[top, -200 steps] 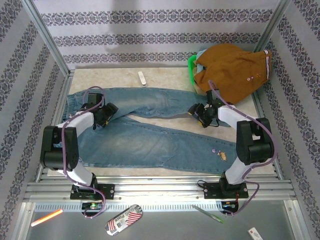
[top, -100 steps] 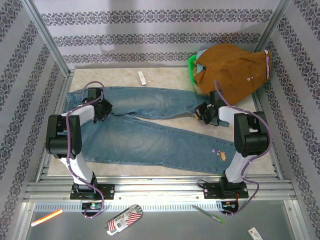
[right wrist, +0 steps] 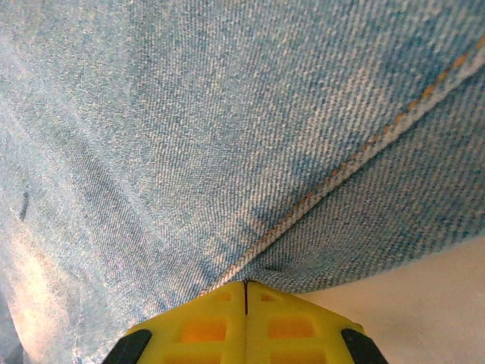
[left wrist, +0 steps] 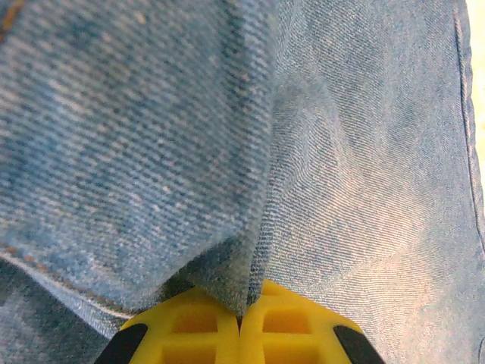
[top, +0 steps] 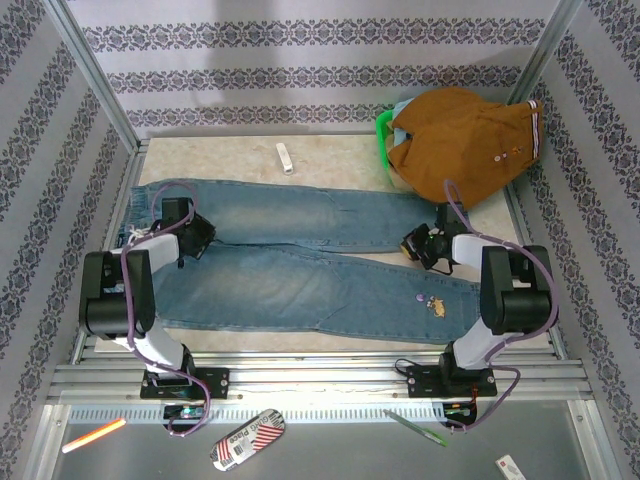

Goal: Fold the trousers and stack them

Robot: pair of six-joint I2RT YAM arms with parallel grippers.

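Trousers pinched by left tool, right tool; overhead adds brown garment.

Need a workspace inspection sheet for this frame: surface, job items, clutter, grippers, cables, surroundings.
Surface: beige table, bare at the back.
Job's things: trousers spread flat, unfolded, legs toward the right.
Clutter: white stick; brown garment over green basket.
Grippers: left gripper, jaws shut on a denim fold; right gripper, jaws shut on a leg edge.
Cables: purple cables loop over each arm.
Surroundings: patterned walls; marker, can, pen below the front rail.
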